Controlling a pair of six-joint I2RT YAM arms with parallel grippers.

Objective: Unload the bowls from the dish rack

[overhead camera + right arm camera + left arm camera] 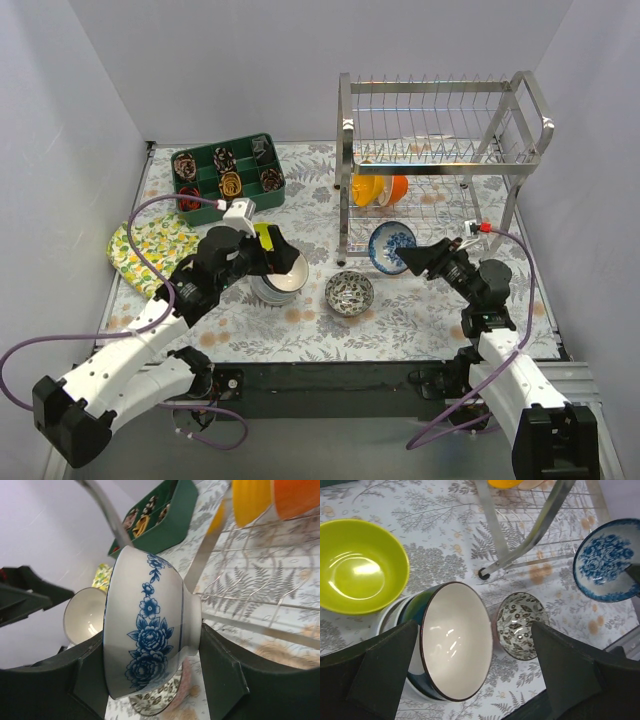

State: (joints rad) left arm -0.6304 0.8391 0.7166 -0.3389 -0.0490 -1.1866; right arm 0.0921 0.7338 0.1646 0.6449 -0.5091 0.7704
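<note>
Right gripper [418,258] clamps the blue-patterned bowl [390,246] just in front of the dish rack [346,160] (orange and yellow bowls [380,188] sit in its lower tier). Left gripper [278,262], fingers spread wide, hovers over the stacked bowls [280,288] off the rack's front-left corner.

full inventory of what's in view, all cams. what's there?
rack: 1, chrome, back right
yellow bowl: 1, rack's lower tier
orange bowl: 1, beside it
blue-flowered bowl: 1, white and blue, held before the rack
dark patterned bowl: 1, table centre
white-lined bowl: 1, dark outside, tilted on a stack; stack count unclear
lime bowl: 1, by the stack
tray: 1, dark green, back left
cloth: 1, lemon print, left
tablecloth: 1, leaf print
left end effector: open, over the stack
right end effector: shut on blue-flowered bowl
</note>
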